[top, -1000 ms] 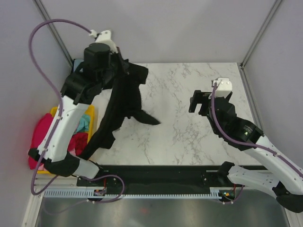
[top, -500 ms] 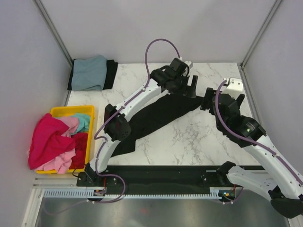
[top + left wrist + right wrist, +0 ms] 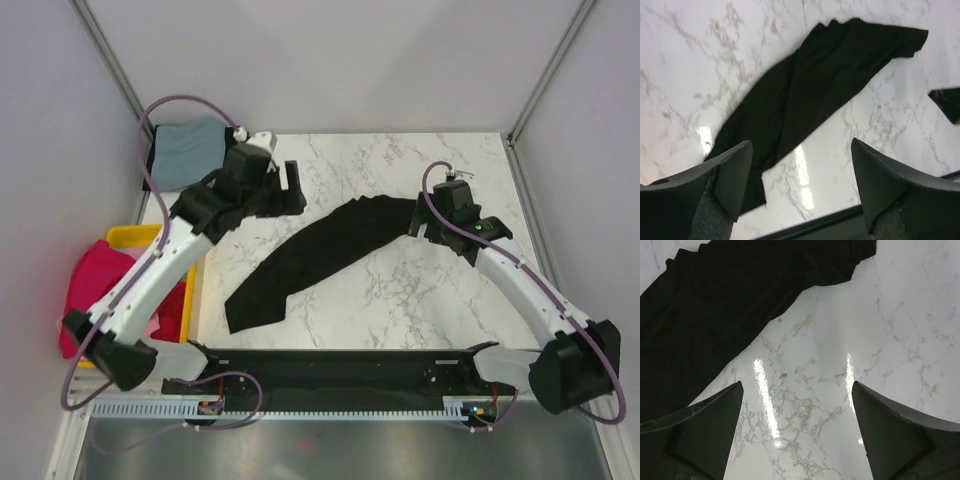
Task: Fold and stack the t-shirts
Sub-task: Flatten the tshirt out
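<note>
Black shirt: your large black shirt (image 3: pixel 320 250) lies loose on the marble bench (image 3: pixel 400 290), stretched into a long slanted strip. It runs from the near left up toward the far right and is bunched, not folded.
Left fingers: your left fingers (image 3: pixel 800 145) are spread wide with nothing in them. They hover above the bench, clear of the cloth.
Right fingers: your right fingers (image 3: pixel 797 385) are also wide apart and empty. They sit just beside the strip's far right end, with bare marble showing between them.
Stack corner: a folded grey-blue shirt (image 3: pixel 188 150) sits at the far left corner of the bench.
Bin: the yellow bin (image 3: pixel 150 236) is off the bench's left side, and a magenta shirt (image 3: pixel 95 285) spills over its edge.
</note>
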